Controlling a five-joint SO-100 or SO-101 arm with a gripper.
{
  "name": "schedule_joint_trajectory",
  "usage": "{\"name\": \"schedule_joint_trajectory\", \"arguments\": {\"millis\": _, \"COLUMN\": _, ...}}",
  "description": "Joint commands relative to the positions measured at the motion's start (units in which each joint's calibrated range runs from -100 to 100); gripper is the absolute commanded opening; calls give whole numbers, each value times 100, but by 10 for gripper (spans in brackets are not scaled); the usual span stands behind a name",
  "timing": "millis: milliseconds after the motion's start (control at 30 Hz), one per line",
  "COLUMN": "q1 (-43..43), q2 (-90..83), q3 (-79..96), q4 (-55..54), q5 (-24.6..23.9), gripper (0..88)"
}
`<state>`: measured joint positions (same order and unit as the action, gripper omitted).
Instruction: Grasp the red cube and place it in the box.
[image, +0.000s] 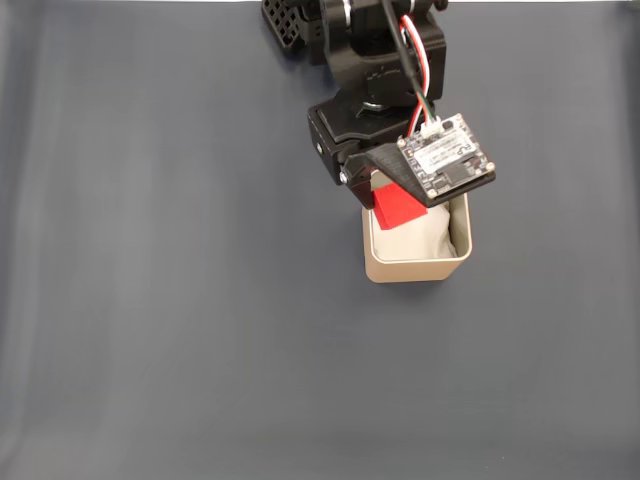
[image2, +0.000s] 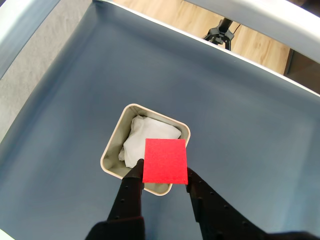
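Observation:
The red cube is clamped between my gripper's two black fingers and hangs above the near edge of the box. The box is a beige square container with white padding inside, standing on the dark blue table. In the fixed view the red cube peeks out from under the arm's camera board, over the upper left part of the box. My gripper there is mostly hidden by the arm.
The dark blue table surface spreads wide around the box. A pale raised rim borders the table, with wooden floor and a tripod beyond it. The arm's base stands at the table's top edge.

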<state>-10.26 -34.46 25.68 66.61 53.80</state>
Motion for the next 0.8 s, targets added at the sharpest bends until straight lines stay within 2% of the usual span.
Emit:
{"name": "schedule_joint_trajectory", "arguments": {"millis": 0, "q1": -85, "q2": -11, "q3": 2, "q4": -149, "q5": 34, "gripper": 2}}
{"name": "schedule_joint_trajectory", "arguments": {"millis": 767, "q1": -291, "q2": 32, "q3": 203, "q4": -395, "q5": -68, "gripper": 2}}
